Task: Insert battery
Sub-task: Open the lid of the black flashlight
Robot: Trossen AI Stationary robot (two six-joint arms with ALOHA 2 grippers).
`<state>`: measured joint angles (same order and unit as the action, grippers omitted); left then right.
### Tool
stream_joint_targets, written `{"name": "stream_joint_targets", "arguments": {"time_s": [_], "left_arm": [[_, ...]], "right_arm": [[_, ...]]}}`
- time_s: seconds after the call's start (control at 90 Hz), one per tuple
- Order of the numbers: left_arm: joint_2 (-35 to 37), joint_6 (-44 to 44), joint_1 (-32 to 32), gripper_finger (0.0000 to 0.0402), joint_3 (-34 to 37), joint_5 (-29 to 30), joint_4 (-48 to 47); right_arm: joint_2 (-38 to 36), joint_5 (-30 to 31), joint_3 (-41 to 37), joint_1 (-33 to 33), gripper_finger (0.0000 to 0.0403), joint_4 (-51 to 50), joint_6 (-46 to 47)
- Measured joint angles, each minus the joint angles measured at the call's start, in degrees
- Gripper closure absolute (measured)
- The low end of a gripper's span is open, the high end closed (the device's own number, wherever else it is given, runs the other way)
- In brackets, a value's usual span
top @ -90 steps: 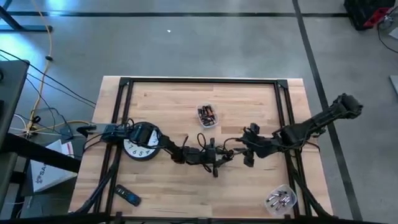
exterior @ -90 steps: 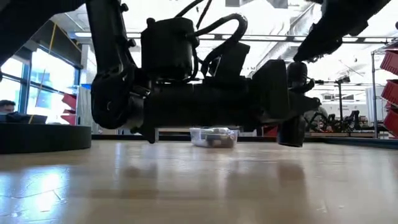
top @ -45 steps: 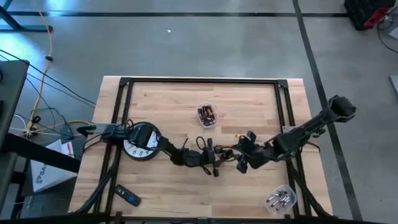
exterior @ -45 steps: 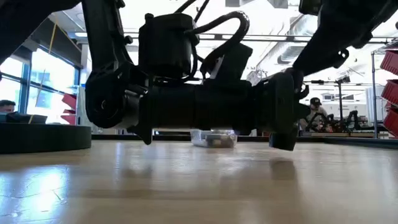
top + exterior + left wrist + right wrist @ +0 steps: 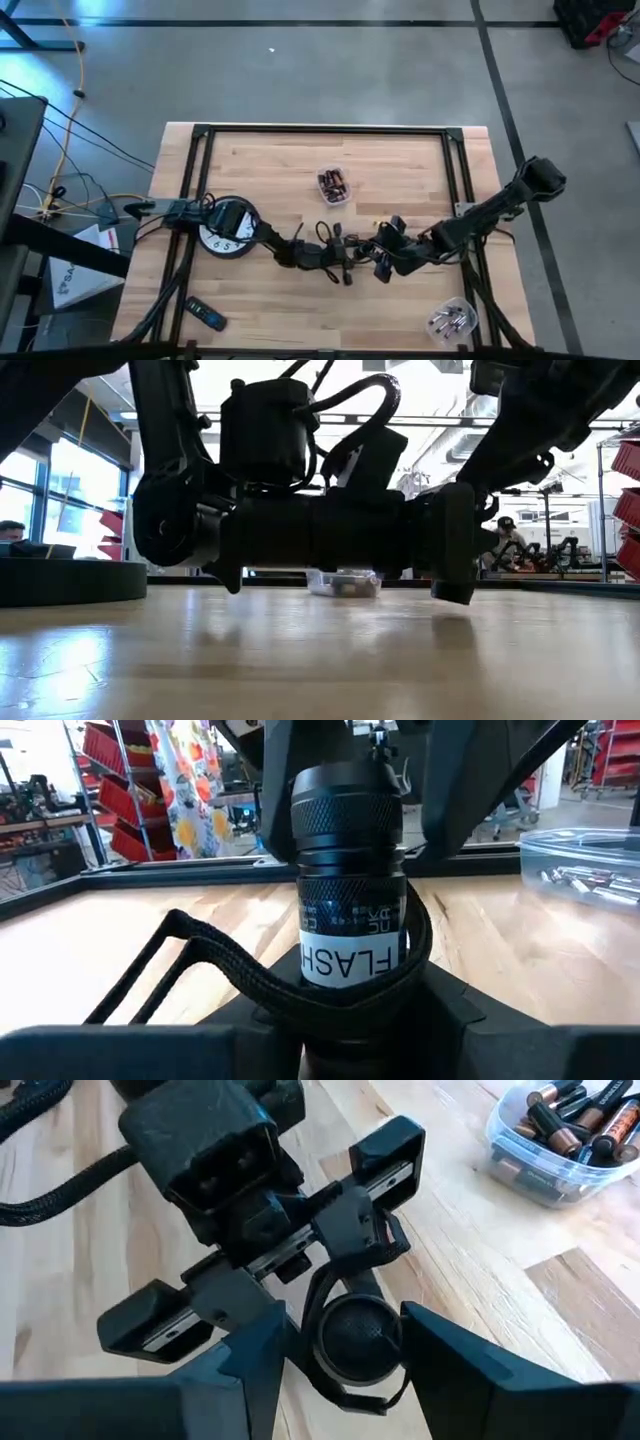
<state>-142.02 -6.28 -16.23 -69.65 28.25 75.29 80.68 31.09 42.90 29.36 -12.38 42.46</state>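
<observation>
A black flashlight (image 5: 348,890) with a white "FLASH" label and a wrist strap (image 5: 215,960) is held upright over the table's middle, its free end pointing up. My left gripper (image 5: 338,258) is shut on it. My right gripper (image 5: 383,262) is open. Its fingers (image 5: 245,1360) stand on either side of the flashlight's round free end (image 5: 356,1338). Batteries lie in a clear tub (image 5: 333,186) farther back on the table. Neither gripper holds a battery. My left gripper pinches the flashlight's body (image 5: 350,982) between its two fingers, just below the white label. The fingers come level from the table's left and lie across the flashlight. It sticks up above them toward the right gripper, upright and clear of the table, and the strap hangs slack.
A wall clock (image 5: 228,228) lies face up at the table's left and a small remote (image 5: 205,315) at the near left. A second clear tub (image 5: 450,322) with metal parts stands at the near right. Bare wood lies in front of the arms.
My right gripper has moved toward the table's left and a little nearer. It has closed in on the flashlight until its fingers stand around the free end. The left gripper and the flashlight have stayed almost still.
</observation>
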Motion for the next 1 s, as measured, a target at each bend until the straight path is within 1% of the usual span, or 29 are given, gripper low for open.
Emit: {"name": "stream_joint_targets", "arguments": {"time_s": [0.089,0.311,0.478,0.533,0.689,0.756,0.856,1.0], "left_arm": [[0.0,0.01,-0.02,0.0298,0.0,-0.04,-0.02],[0.0,0.22,-0.09,0.0302,0.03,-1.03,0.52],[0.0,0.24,-0.35,0.0302,0.07,-1.27,0.98],[0.22,0.59,-0.48,0.0302,0.11,-2.16,0.66],[1.91,6.11,-0.06,0.0304,0.24,-10.23,-2.11],[3.26,7.29,0.5,0.0304,0.24,-14.39,-5.42],[4.59,7.8,0.96,0.0305,0.21,-20.61,-7.78],[6.03,9.38,0.96,0.0305,0.09,-30.61,-8.97]], "right_arm": [[0.0,0.15,0.02,0.0,0.0257,0.0,0.17],[-0.04,0.16,0.02,0.0,0.0323,-0.05,-0.44],[-0.09,-0.4,0.06,0.0,0.0326,-0.05,-1.66],[-0.09,-1.15,0.06,0.0,0.0322,-0.02,-2.57],[-0.26,-3.54,0.45,0.34,0.032,0.12,-7.8],[-0.2,-4.31,1.01,0.91,0.0323,-0.1,-12.13],[-0.15,-6.21,2.52,1.5,0.0324,0.04,-19.37],[-0.09,-13.06,4.5,1.92,0.0324,0.41,-28.73]]}}
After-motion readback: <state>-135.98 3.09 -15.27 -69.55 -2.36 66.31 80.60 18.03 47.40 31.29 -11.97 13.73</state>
